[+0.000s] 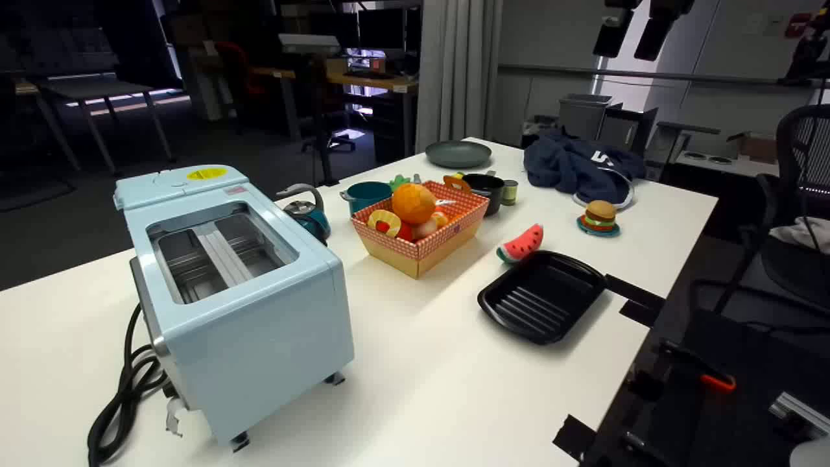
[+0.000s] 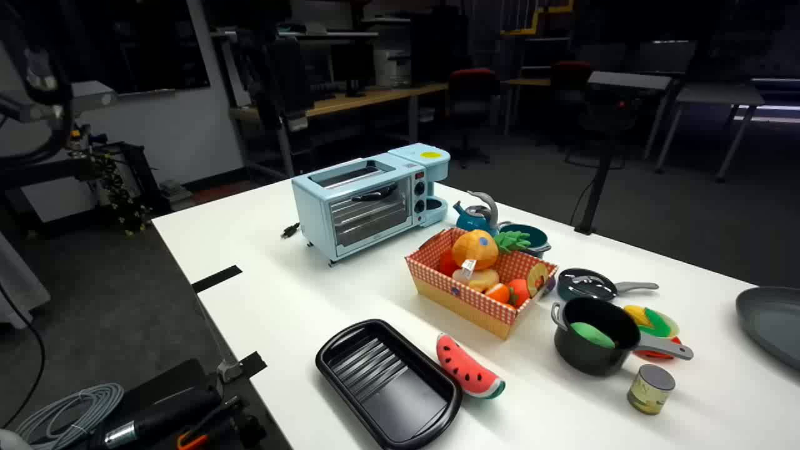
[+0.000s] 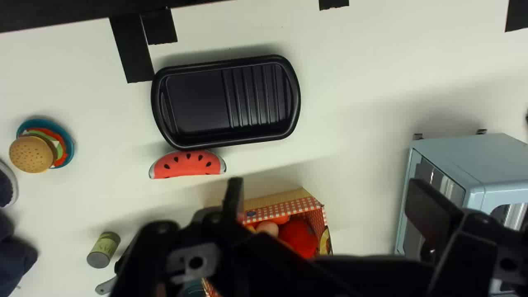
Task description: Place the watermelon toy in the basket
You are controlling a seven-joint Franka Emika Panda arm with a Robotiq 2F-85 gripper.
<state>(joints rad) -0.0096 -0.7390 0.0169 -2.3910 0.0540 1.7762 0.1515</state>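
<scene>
Gripper [image 3: 331, 198] | jaws wide apart, empty | watermelon toy [image 3: 187, 165] | just beside black pan [image 3: 198, 103]

Illumination: the flat white tabletop [image 1: 415, 383] is bright in both exterior views; the room [image 1: 58, 45] behind is dim, with detail lost to near-black. Violet-tinted light patches [image 1: 350, 133] mark the dark floor [image 1: 240, 162] in an exterior view.

Shadows: in the wrist view, soft shadows extend toward the top from the black rectangular ridged pan [image 3: 194, 103], the tan rectangular basket with a red-checked rim [image 3: 284, 209] and the pale blue box-shaped toaster oven [image 3: 491, 161], indicating light from the opposite side.

Glare: pale highlights line the pan's ridges in both exterior views.

Focus: the wrist view renders the black two-fingered gripper [image 3: 326, 183] blurred and the red wedge-shaped watermelon toy [image 3: 187, 165] sharp.
</scene>
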